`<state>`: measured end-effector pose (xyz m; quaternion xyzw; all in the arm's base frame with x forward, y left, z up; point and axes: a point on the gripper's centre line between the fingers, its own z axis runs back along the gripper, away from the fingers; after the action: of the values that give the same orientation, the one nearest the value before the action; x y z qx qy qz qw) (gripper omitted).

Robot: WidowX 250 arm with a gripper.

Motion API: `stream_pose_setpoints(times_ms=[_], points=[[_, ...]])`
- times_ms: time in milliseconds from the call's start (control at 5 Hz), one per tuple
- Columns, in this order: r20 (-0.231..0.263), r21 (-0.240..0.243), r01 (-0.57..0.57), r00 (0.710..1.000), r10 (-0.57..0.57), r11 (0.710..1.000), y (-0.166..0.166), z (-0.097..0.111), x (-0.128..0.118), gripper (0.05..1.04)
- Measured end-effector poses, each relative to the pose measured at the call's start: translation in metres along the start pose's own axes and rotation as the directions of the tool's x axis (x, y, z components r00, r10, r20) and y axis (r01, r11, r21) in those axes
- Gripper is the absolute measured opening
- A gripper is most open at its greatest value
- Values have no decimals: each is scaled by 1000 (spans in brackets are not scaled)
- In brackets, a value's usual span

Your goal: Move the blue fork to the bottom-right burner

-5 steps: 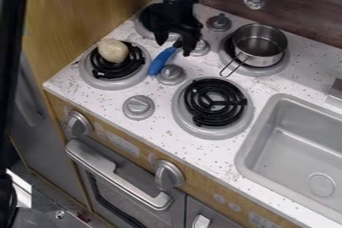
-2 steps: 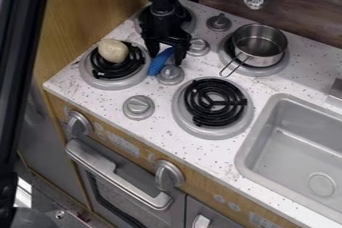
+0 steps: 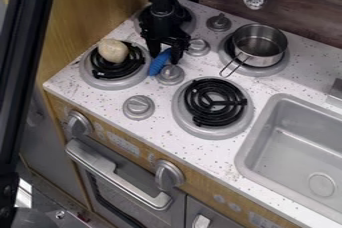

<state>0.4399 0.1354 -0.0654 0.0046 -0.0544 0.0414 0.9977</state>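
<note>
Nearby, pan [image 3: 259, 47], knob [image 3: 171, 74] between fork [image 3: 159, 63] and burner [image 3: 194, 103]

blue fork [image 3: 159, 63] — aslant, near left burner

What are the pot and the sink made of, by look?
Pot: likely stainless steel, polished; bright highlights on its wall and a thin wire handle. Sink: looks like matte grey plastic, given its soft, dull sheen, though painted metal is possible.
</note>
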Motion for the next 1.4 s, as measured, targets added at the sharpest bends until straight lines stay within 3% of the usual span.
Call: stream_pose_setpoints(times_ms=[200, 400, 600, 800, 1000, 1400], points=[[-8, 16, 44, 999, -44, 999, -6, 2, -3, 418], [53, 12, 73, 996, -74, 997, -21, 19, -7, 358], [100, 37, 160, 982, -163, 986, -64, 48, -12, 358], [93, 26, 196, 976, -197, 980, -97, 69, -37, 358], [44, 8, 204, 978, -204, 979, -127, 59, -69, 358], [-11, -7, 223, 975, -224, 975, -150, 46, -98, 358]])
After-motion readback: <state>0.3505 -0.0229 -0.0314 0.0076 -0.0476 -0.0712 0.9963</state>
